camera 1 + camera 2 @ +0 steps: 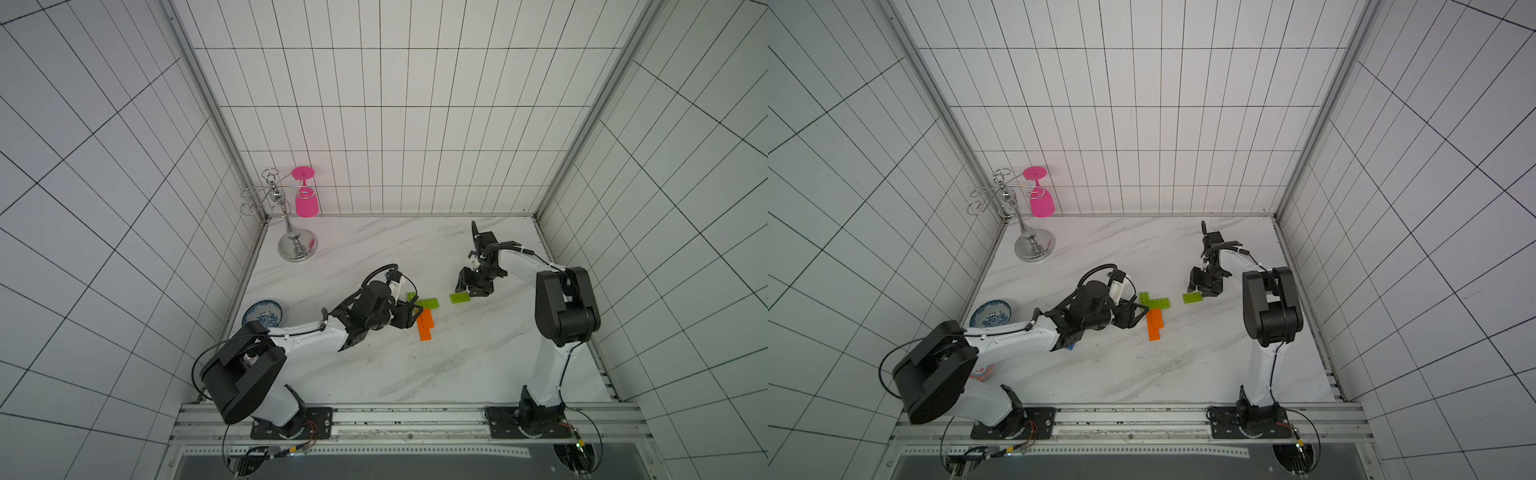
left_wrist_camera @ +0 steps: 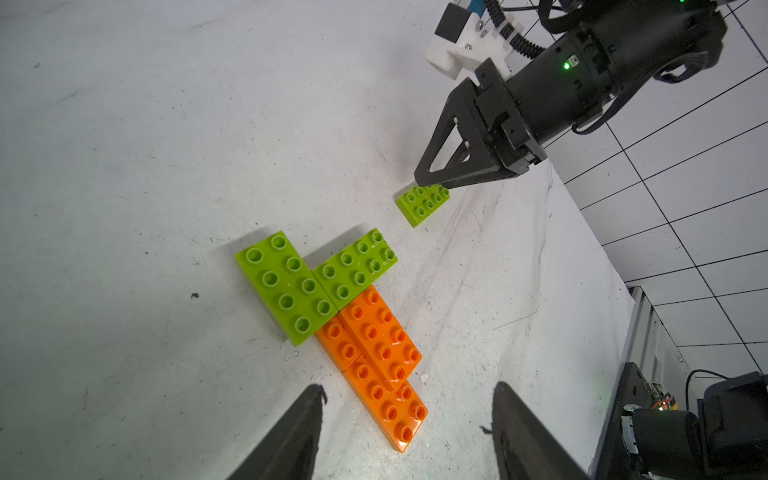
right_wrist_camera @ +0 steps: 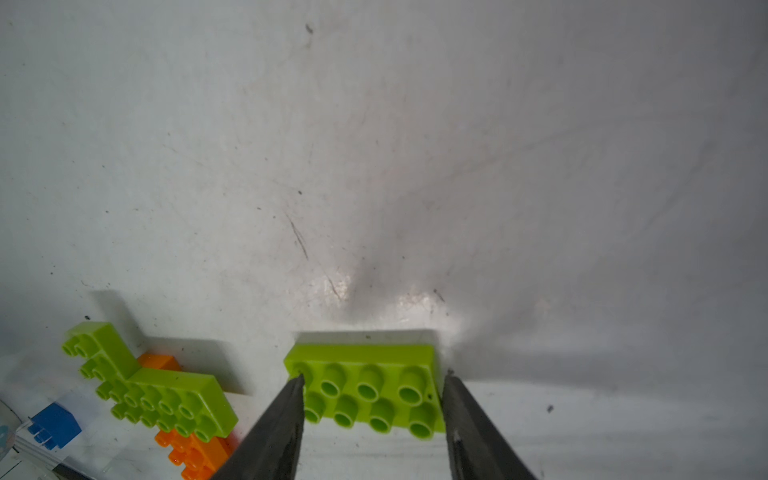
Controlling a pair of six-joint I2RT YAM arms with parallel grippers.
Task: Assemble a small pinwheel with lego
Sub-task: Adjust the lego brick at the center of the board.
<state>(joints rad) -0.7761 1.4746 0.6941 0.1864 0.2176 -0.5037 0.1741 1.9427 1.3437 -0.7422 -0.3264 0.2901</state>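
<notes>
Right wrist view: I am straddling a loose lime-green brick [image 3: 374, 357] with my right end effector [image 3: 372, 378], one finger sitting at each short end. The brick is lying flat on the desk [image 3: 415, 166], and I cannot tell whether the fingers are pressing on it. In both top views this brick is sitting apart from the half-built pinwheel [image 1: 424, 311], on my right arm's side. The pinwheel is lying flat mid-desk, with two lime-green bricks forming an L joined to three stepped orange bricks. My left end effector [image 2: 409, 386] is standing partly open beside the orange stem, gripping nothing. The blue brick [image 3: 54, 424] is resting near my left arm.
</notes>
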